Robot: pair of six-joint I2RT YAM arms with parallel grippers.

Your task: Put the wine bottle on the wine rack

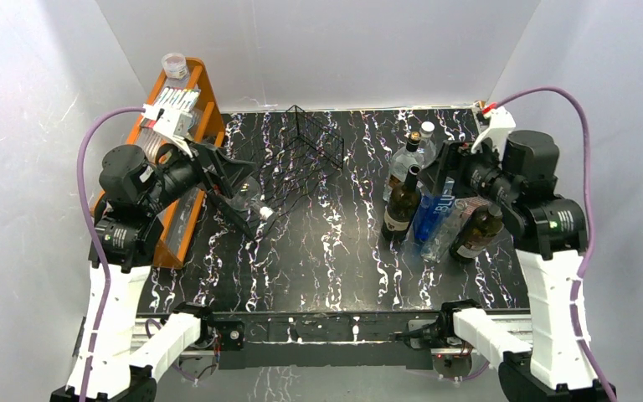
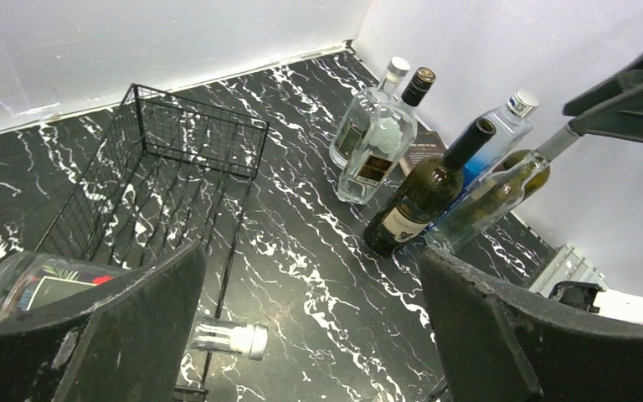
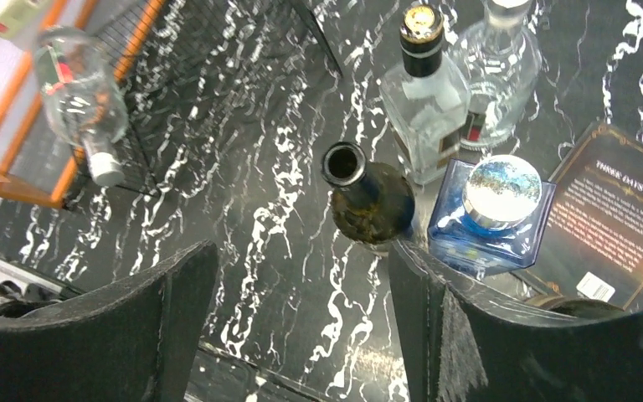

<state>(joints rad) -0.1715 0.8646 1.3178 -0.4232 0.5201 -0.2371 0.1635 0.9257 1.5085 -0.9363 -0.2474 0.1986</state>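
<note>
Across the black table point(image 1: 335, 276), I note the wire rack point(image 1: 314, 138) at far left-centre, holding one clear bottle point(image 1: 247, 194) laid on its near-left wires, cap nearward. Right of centre, the dark wine bottle point(image 1: 401, 205) stands uncorked among other bottles point(image 1: 408, 159), well apart from the rack. My right gripper point(image 3: 301, 251) hangs above it, jaws released, apparently lining up on the neck. My left gripper point(image 2: 310, 260) is spread wide and empty beside the clear bottle.
</note>
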